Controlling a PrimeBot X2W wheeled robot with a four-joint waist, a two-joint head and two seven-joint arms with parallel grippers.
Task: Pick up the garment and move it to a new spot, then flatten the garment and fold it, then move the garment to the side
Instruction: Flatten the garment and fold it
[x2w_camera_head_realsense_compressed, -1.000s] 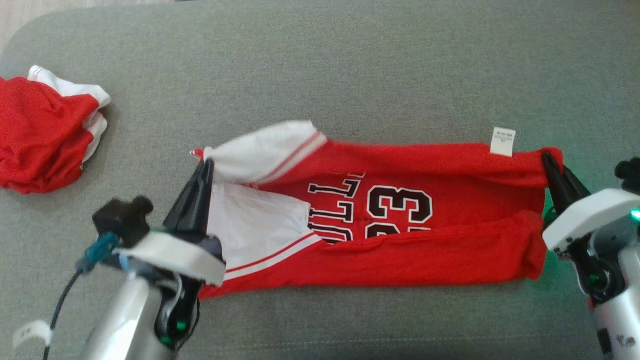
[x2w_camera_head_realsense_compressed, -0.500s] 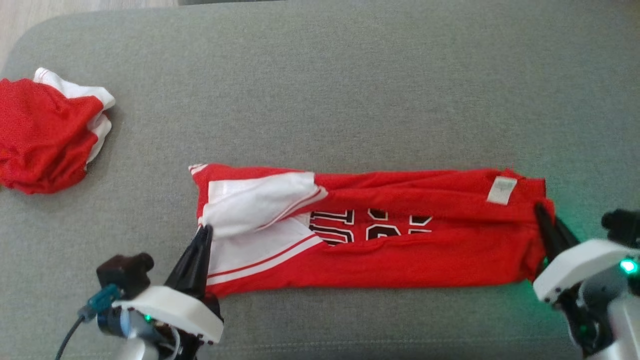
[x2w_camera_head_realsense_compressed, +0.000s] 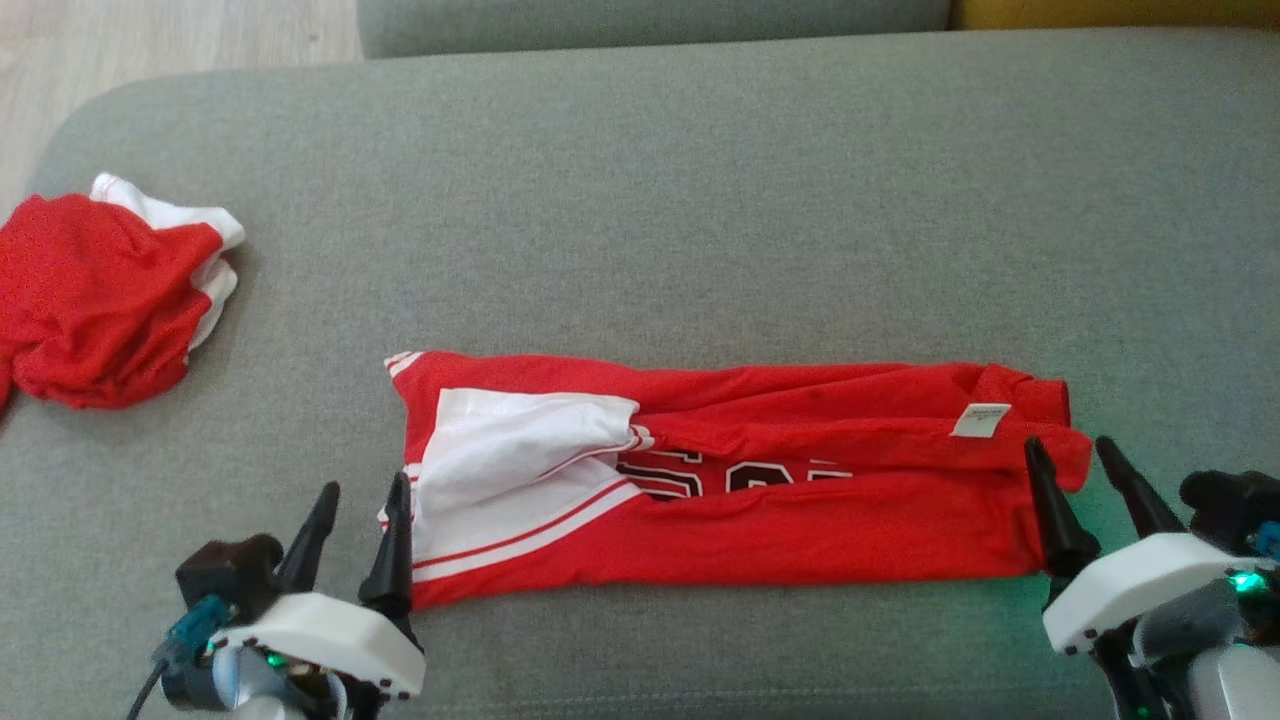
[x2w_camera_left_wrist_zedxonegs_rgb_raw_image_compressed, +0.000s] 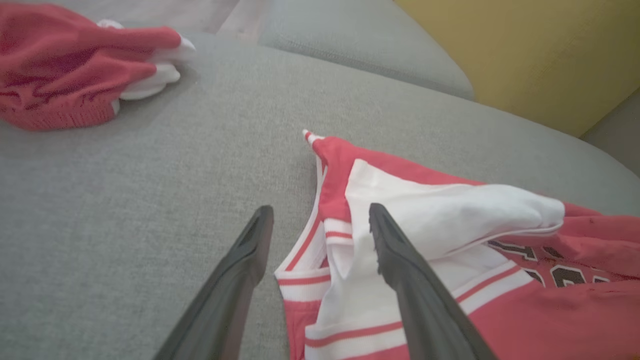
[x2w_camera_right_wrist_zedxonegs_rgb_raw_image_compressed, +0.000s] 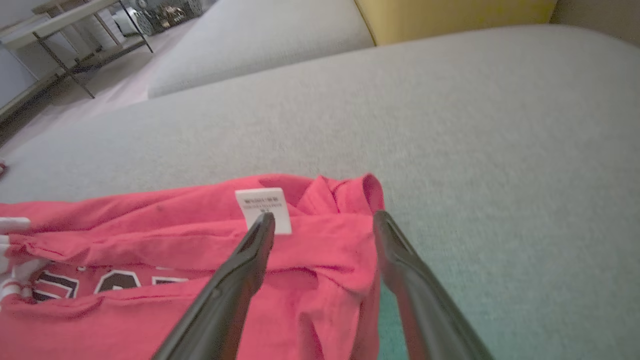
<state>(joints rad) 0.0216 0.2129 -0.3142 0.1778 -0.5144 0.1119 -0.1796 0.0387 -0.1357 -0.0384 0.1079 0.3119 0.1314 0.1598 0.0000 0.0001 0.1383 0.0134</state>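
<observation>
The grey sofa cushion (x2w_camera_head_realsense_compressed: 700, 200) takes up nearly the whole head view. On it the garment (x2w_camera_head_realsense_compressed: 800, 520), a red jersey with white panels, lies in a long band across the lower middle, running from about 8 o'clock to about 4 o'clock. Its two long edges are turned in toward each other, with a strip of black numerals showing in the gap between them. A crumpled red-and-white cloth (x2w_camera_head_realsense_compressed: 90, 300) sits well apart at 9 o'clock.

The left pincer (x2w_camera_head_realsense_compressed: 365, 487), at 7 o'clock, has its jaws spread and grips nothing. In its wrist view one finger hangs over the white panel (x2w_camera_left_wrist_zedxonegs_rgb_raw_image_compressed: 450, 220) and the other over bare cushion. The right pincer (x2w_camera_head_realsense_compressed: 1070, 447), at 4 o'clock, is likewise spread and empty, with its fingers to either side of the band's red end. A small white label (x2w_camera_head_realsense_compressed: 980, 420) lies just left of it at 3 o'clock.

The fold looks loose. The white panel puffs up and the far flap is rumpled, so an end-to-end fold made now would probably press those creases in. A pinch that catches only the top layer could peel the flap back open. Fingertips this near the cloth could also snag an edge and drag the band askew. If the jersey is carried toward 9 o'clock, it could end up on the crumpled cloth.
</observation>
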